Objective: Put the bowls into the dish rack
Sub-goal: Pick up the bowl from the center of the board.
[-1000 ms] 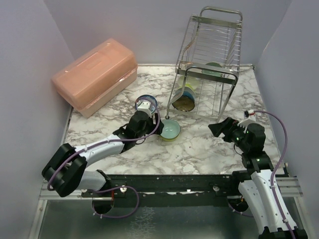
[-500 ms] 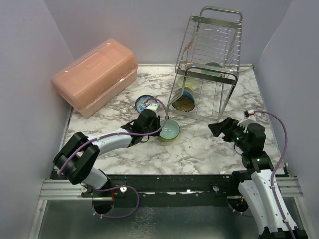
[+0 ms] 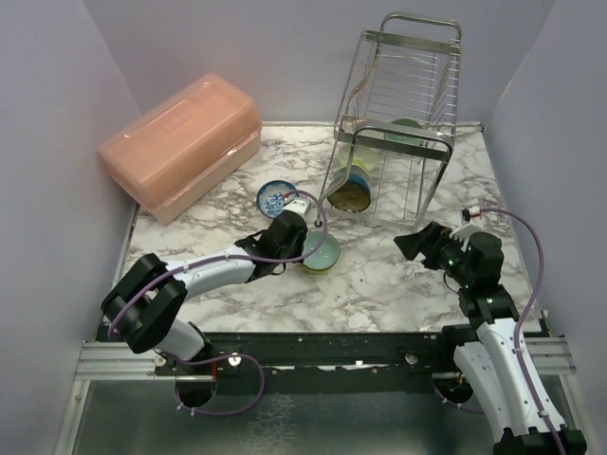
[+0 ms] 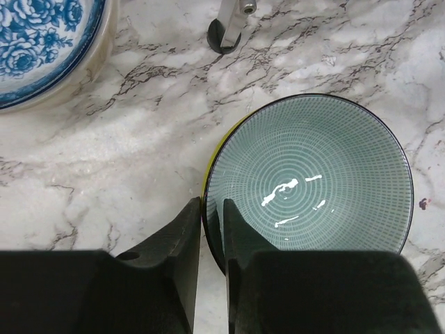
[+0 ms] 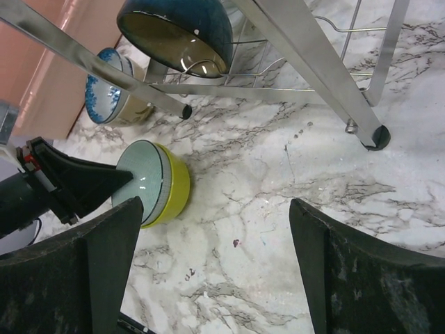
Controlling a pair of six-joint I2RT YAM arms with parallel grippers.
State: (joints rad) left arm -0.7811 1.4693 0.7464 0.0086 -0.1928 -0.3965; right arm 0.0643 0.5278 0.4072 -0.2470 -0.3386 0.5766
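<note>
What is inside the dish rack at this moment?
On the lower shelf of the dish rack leans a dark blue bowl; a mint green bowl sits higher. Its wires partly cover a yellowish bowl behind the blue one.

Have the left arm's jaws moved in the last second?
Yes. The left gripper moved down, jaws now closed on the teal bowl rim.

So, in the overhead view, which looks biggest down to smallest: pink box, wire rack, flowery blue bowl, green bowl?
1. Dish rack, pink box: too close to rank; the rack stands nearer the camera.
2. Flowery blue bowl, green bowl: alike.
</note>
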